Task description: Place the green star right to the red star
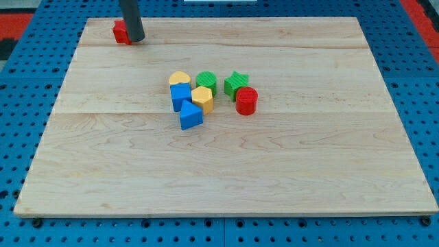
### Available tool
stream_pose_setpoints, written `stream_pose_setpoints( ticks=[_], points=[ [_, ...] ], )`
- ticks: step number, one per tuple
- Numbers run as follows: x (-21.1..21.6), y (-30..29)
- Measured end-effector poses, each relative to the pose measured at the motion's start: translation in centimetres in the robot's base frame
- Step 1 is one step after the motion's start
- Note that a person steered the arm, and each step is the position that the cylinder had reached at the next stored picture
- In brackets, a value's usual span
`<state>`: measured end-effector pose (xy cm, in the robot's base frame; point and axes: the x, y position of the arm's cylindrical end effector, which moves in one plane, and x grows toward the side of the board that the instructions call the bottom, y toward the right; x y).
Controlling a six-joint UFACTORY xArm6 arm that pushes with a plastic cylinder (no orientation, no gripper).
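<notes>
The green star [236, 84] lies in a cluster near the board's middle, touching the red cylinder [246, 100] just below and right of it. The red star [121, 32] lies at the board's top left corner, partly hidden behind my rod. My tip [136, 40] rests right beside the red star, on its right side, far up and left of the green star.
The cluster also holds a green cylinder [206, 81], a yellow heart [180, 79], a yellow hexagon [202, 98], a blue block [181, 95] and a blue triangular block [191, 116]. The wooden board [274, 178] lies on a blue pegboard.
</notes>
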<state>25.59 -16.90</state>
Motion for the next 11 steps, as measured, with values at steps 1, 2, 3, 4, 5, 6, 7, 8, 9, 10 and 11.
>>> stream_pose_setpoints(
  ticks=[1, 2, 3, 4, 5, 6, 7, 8, 9, 10, 11],
  points=[
    [4.2, 10.5],
    [8.6, 22.2],
    [15.4, 29.8],
    [18.6, 24.6],
    [15.2, 19.1],
    [12.0, 17.4],
    [11.5, 17.8],
    [10.0, 19.4],
    [6.3, 19.5],
    [5.0, 21.9],
    [2.5, 22.6]
  ],
)
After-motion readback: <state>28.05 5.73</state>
